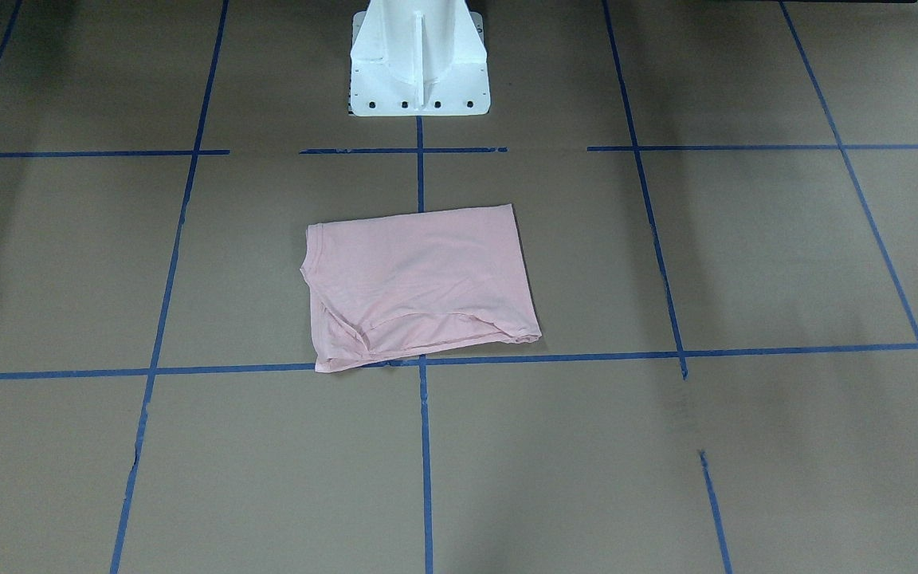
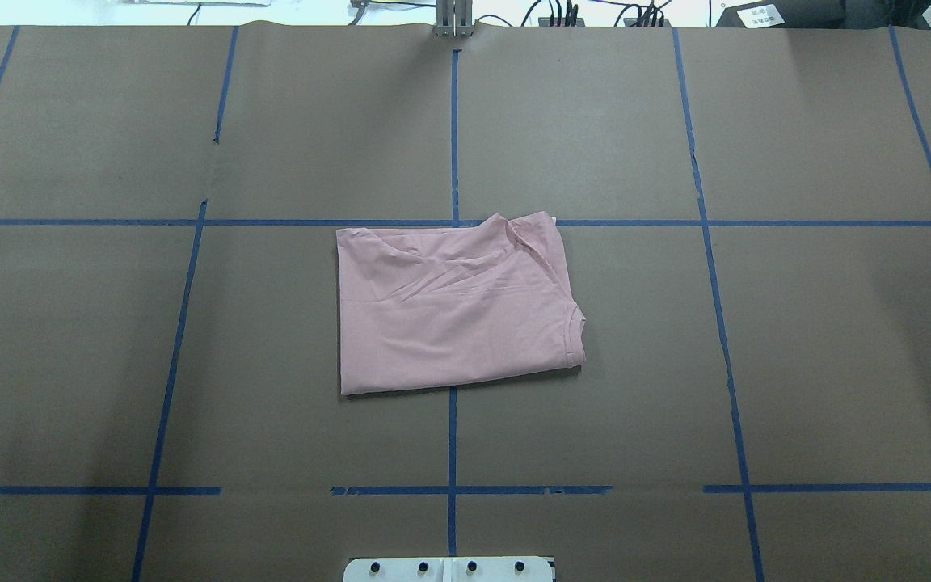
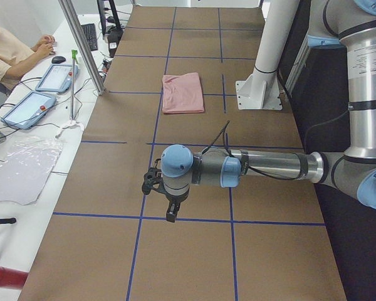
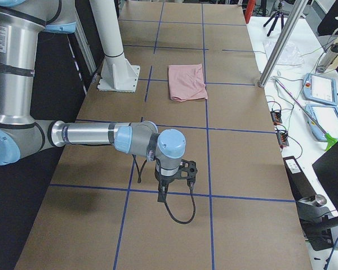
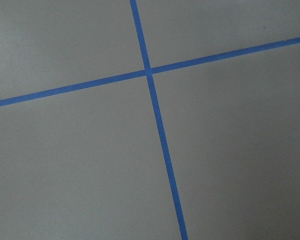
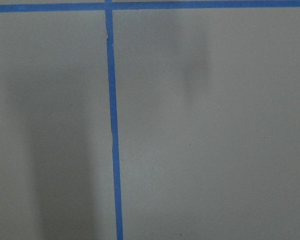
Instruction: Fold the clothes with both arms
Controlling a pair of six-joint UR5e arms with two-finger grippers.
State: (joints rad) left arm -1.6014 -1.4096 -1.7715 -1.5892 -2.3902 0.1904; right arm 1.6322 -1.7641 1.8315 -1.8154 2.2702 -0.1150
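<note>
1. The pink T-shirt (image 2: 453, 307) lies as a flat, roughly rectangular bundle in the middle of the surface (image 2: 756, 364). It sits just in front of the white pedestal (image 1: 419, 56) and straddles one of the blue tape lines (image 5: 150, 75).
2. The collar (image 2: 575, 319) shows at the bundle's right edge, while the left edge is one clean fold. The far right corner carries loose, rumpled layers.
3. The left arm (image 3: 263, 166) and the right arm (image 4: 96, 135) hang over bare surface near opposite ends, each well apart from the shirt.
4. Judged from this layout, the folding looks nearly or wholly complete.
5. If a further fold is wanted, each pincer should take one corner of the same edge. They should pinch all layers at once, lift level and together, and lay the edge across without dragging the bundle. The rumpled far right corner needs smoothing first, or it may slip out.
6. The left pincer (image 3: 158, 185) and right pincer (image 4: 183, 169) appear only in the side views, and their jaws stand wide open. Nothing pink shows at either one.
7. Both wrist cameras show only surface and tape.
8. The shirt's print, its sleeves and its lower layers are hidden.
</note>
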